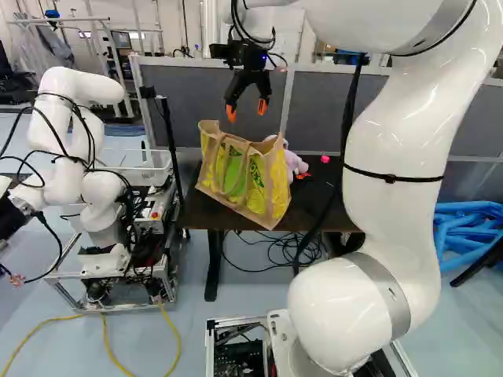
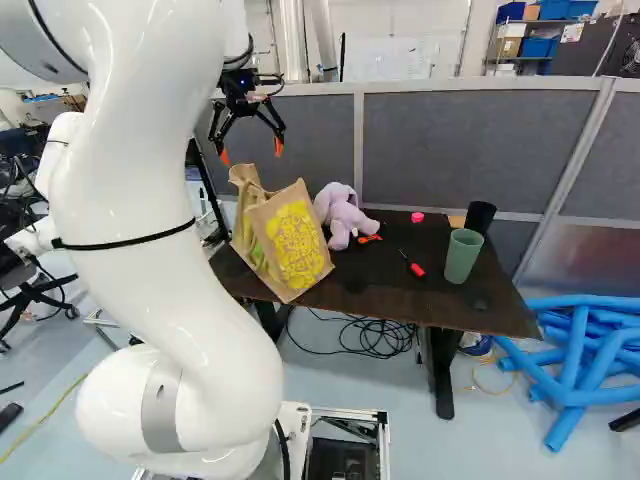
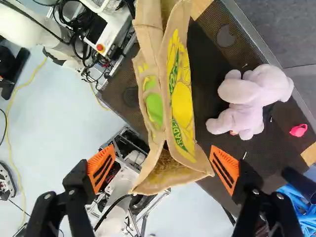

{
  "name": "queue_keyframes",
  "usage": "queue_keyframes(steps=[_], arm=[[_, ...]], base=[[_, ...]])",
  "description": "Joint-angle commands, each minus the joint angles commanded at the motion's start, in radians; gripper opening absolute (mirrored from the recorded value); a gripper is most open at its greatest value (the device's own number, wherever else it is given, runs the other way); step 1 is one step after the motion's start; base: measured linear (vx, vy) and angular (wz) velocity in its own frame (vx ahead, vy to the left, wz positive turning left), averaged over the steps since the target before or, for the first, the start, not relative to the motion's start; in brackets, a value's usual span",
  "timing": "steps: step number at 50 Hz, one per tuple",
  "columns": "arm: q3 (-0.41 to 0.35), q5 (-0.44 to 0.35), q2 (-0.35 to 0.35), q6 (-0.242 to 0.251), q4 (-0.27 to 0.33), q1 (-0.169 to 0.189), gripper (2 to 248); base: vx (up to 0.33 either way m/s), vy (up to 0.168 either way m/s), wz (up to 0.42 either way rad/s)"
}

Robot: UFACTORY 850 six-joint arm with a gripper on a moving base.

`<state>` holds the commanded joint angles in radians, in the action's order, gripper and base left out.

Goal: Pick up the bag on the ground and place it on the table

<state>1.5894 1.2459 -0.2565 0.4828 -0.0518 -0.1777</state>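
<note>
And the black two-fingered gripper (image 1: 247,110) hangs open, holding nothing, above the tan, yellow-and-green-printed bag (image 2: 292,240), tilted at the dark brown table's (image 2: 400,290) left end, underside hidden; it partly masks the lilac plush toy (image 1: 294,163) in the left base view!

Bag (image 1: 246,179): tan, yellow and green print. Counter (image 2: 375,288): dark brown. Plush toy (image 2: 343,213): pale lilac. Cup (image 2: 463,256): muted green. Claw (image 1: 247,109): black, orange pads (image 3: 101,168) with dark stripes. Arm (image 1: 397,149): white, grey bands. Tubes (image 2: 574,345): bright blue. Partition (image 2: 450,150): grey.
</note>
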Motion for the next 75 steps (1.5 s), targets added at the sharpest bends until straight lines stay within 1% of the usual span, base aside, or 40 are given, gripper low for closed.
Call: queue_keyframes(steps=[75], arm=[[0.0, 0.0, 0.0, 0.0, 0.0, 0.0, 247]], base=[[-0.073, -0.002, 0.003]])
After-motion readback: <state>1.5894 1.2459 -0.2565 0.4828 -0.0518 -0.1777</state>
